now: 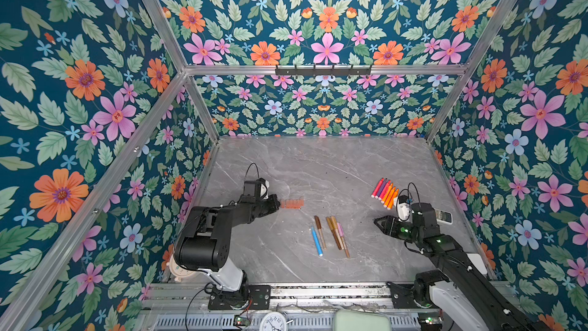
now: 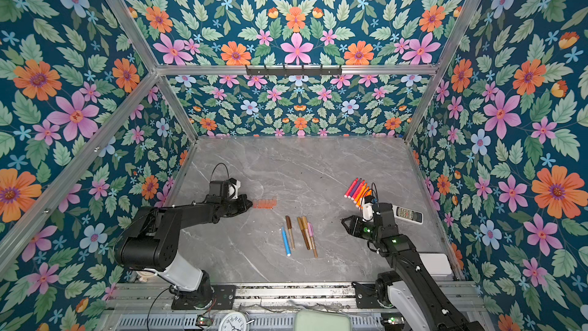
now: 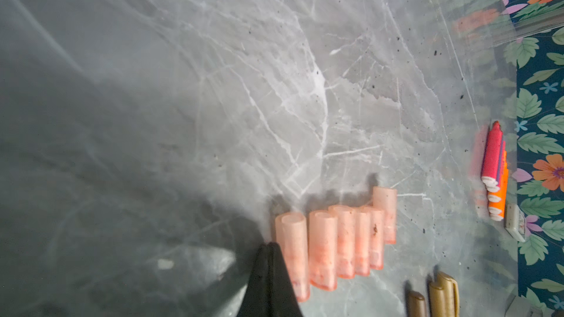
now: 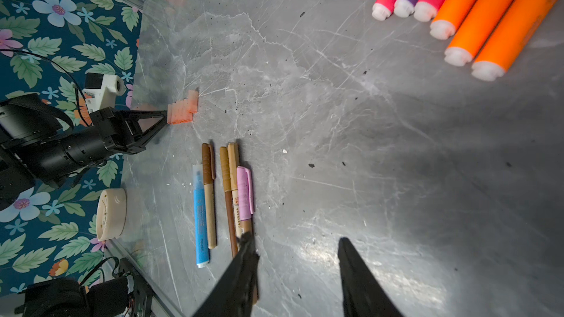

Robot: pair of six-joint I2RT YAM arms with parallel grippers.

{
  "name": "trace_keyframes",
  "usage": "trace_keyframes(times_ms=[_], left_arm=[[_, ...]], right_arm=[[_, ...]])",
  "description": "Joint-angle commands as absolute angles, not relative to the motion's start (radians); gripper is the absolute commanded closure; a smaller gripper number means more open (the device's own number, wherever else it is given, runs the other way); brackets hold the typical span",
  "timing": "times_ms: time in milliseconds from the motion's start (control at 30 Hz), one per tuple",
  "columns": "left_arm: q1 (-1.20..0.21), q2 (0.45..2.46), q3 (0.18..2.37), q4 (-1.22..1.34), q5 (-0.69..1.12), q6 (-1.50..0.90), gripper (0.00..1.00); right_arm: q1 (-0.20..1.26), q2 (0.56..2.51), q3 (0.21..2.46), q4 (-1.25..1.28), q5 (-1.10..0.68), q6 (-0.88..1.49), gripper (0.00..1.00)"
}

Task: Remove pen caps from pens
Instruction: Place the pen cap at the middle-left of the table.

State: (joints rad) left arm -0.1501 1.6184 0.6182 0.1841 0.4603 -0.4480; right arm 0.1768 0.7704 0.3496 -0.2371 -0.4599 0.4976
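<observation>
Five capped pens (image 4: 234,190) to go: left jaws shut, empty, at loose pen caps (image 3: 345,242); right jaws half-open, empty, should grab one next.

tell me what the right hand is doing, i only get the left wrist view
observer: The right hand is open and empty, off to one side of the capped pens, touching none of them.
operator: how many pens have caps on
observer: Five, lying side by side: one blue, three brown or gold, one with a pink cap.
operator: anything close behind that hand to mind
observer: A white remote control lies just behind it, next to the uncapped pens.
</observation>
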Motion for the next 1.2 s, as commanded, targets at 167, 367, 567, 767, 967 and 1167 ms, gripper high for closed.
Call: trace_keyframes(times_ms=[167,367,567,767,967,1167], left_arm=[[-0.149,1.641,0.618,0.135,0.477,-0.442,0.9],[-0.149,1.649,0.621,0.139,0.493,-0.442,0.89],[-0.15,1.665,0.627,0.14,0.504,-0.442,0.89],[-0.15,1.69,0.643,0.126,0.504,-0.442,0.89],[-0.15,1.674,0.637,0.123,0.479,-0.445,0.93],[-0.15,1.667,0.635,0.121,0.471,-0.446,1.0]], right_arm=[[0.178,0.771,0.348,-0.213,-0.46,0.491,0.56],[0.178,0.772,0.348,-0.212,-0.46,0.491,0.56],[0.177,0.772,0.348,-0.212,-0.461,0.491,0.56],[0.178,0.774,0.35,-0.213,-0.459,0.491,0.56],[0.178,0.778,0.35,-0.213,-0.459,0.49,0.56],[0.178,0.779,0.35,-0.212,-0.46,0.491,0.56]])
